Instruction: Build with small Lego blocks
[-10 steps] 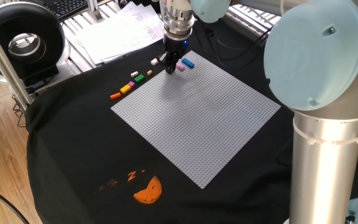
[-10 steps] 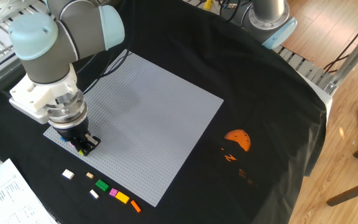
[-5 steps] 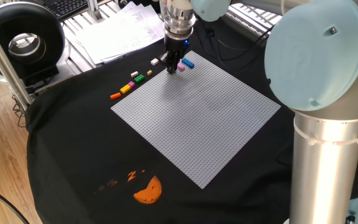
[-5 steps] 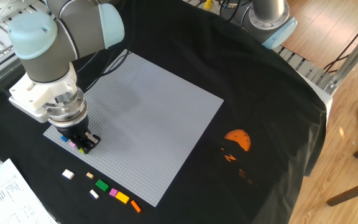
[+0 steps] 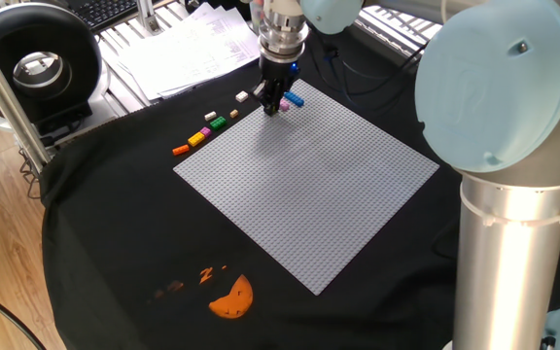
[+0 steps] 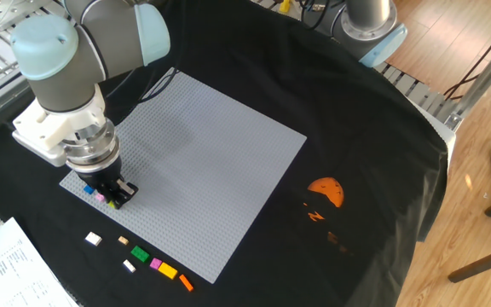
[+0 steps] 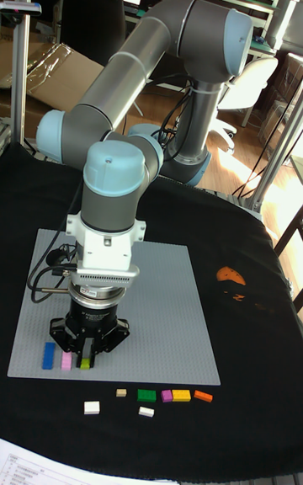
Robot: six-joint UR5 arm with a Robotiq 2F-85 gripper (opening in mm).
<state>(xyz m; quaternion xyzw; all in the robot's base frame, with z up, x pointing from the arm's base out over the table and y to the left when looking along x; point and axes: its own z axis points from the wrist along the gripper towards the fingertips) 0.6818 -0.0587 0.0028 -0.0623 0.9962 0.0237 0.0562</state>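
Note:
My gripper (image 7: 87, 352) stands upright over the near-left corner of the grey baseplate (image 7: 160, 308). It is shut on a yellow-green brick (image 7: 85, 362) that sits at the plate's surface. Beside it on the plate lie a pink brick (image 7: 66, 361) and a blue brick (image 7: 48, 354). The other fixed view shows the gripper (image 6: 114, 198) with the pink brick (image 6: 99, 197) and the blue brick (image 6: 88, 190) at its side. Loose small Lego blocks lie on the black cloth off the plate: white (image 7: 92, 407), tan (image 7: 121, 392), green (image 7: 146, 396), pink (image 7: 167, 396), yellow (image 7: 181, 396), orange (image 7: 203, 396).
An orange half-round print (image 6: 326, 191) marks the black cloth beyond the plate's right side. Papers (image 5: 188, 44) and a black round device (image 5: 37, 60) lie past the cloth's edge. The arm's thick base column (image 5: 508, 253) stands at the right of one fixed view.
The gripper has shifted slightly sideways along the plate's edge and stayed low at the plate. The pink brick beside it now shows more plainly. The loose bricks have not moved.

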